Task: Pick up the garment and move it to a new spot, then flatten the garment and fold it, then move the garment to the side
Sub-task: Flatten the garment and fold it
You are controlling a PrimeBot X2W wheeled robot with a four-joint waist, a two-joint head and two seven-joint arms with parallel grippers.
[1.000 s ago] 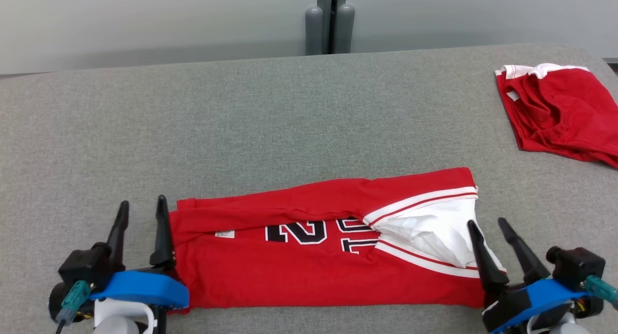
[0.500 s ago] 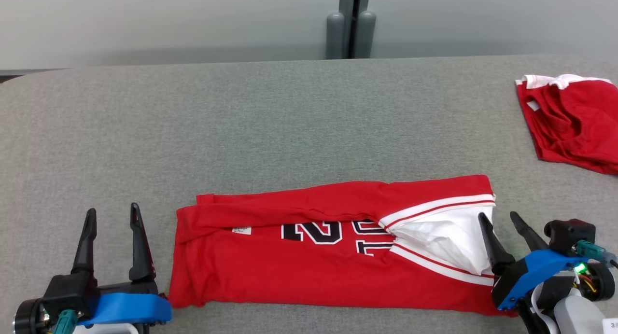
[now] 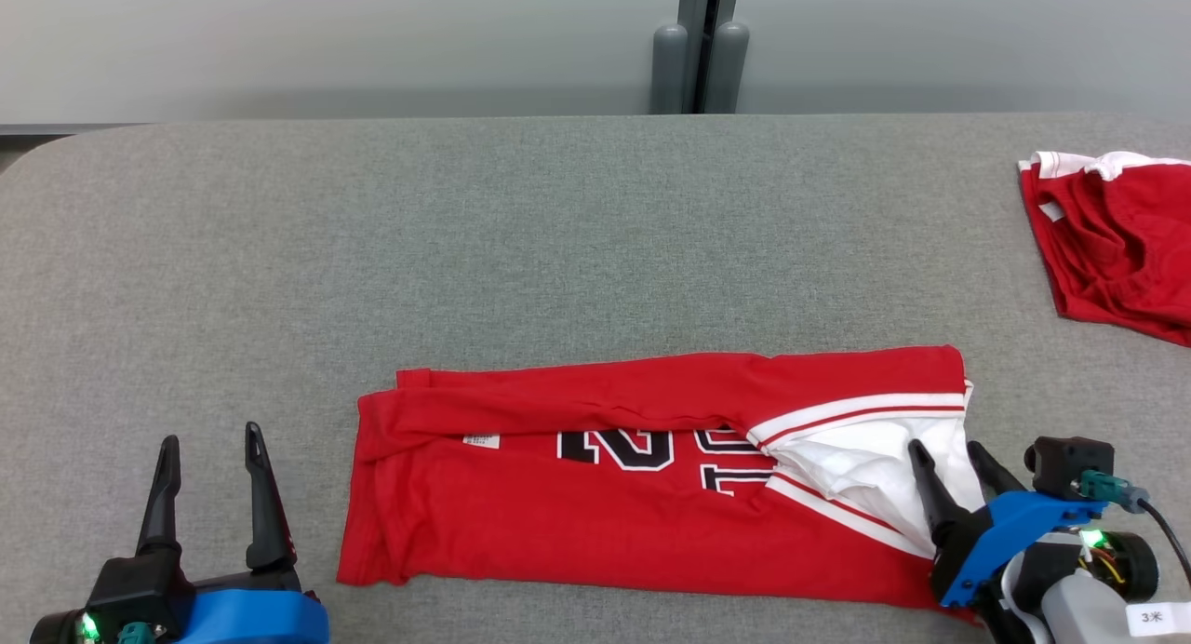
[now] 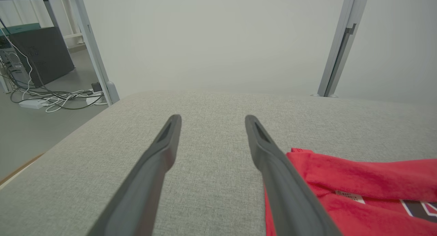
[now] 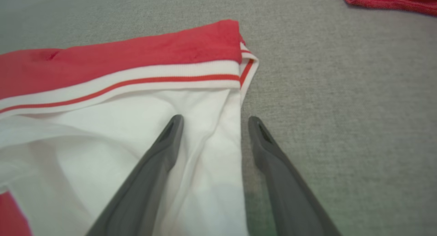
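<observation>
Standing newly clear of the jersey, left jaws apart; right jaws apart astride its white edge.

The left gripper sits low at the head view's lower left and the right gripper at its lower right, each with its 2 dark fingers spread wide, pointing forward, gripping nothing.
</observation>
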